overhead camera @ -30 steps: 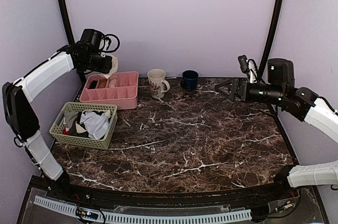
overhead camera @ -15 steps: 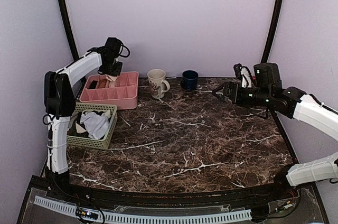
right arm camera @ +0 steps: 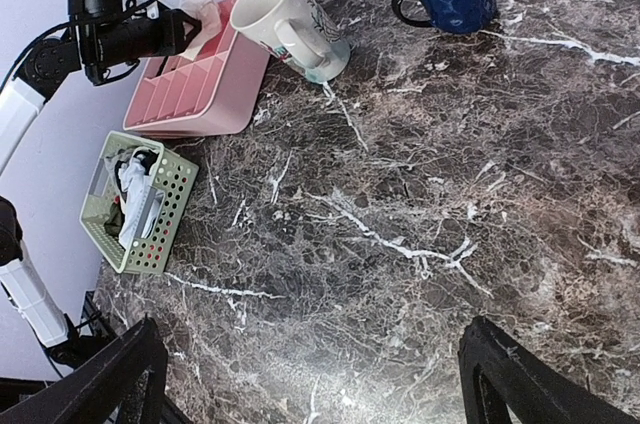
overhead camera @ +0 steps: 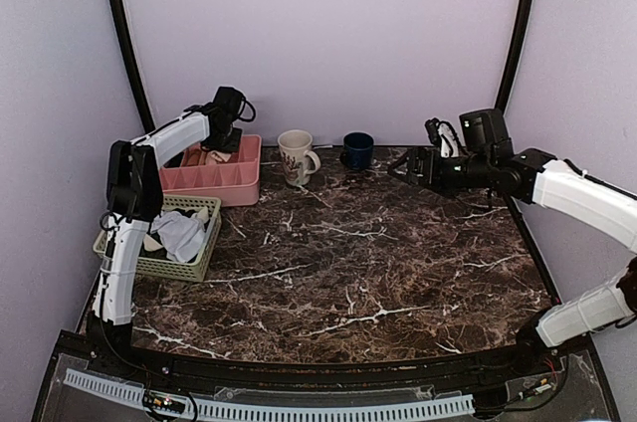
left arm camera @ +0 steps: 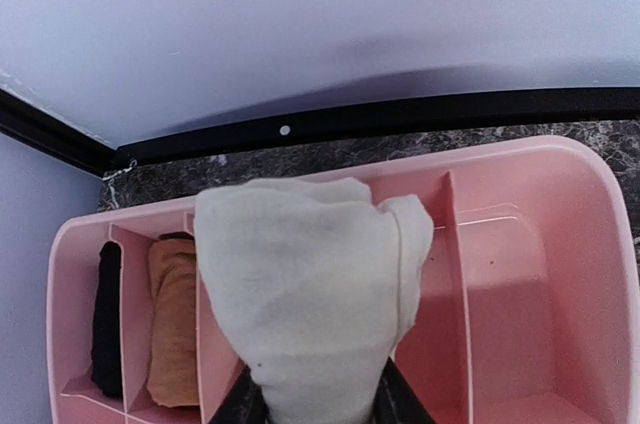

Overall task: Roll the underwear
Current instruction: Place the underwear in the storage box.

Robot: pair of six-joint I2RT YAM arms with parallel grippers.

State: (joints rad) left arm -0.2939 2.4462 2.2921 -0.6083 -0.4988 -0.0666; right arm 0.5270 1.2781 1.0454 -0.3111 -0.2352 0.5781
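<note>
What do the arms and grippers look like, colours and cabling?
White shell links with black joints on both the left arm and right arm. Looped black cables at the wrists. Black fingers on the left gripper and right gripper. No markings legible.

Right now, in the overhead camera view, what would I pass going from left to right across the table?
green basket → pink divided tray → cream mug → dark blue mug → right pincer
</note>
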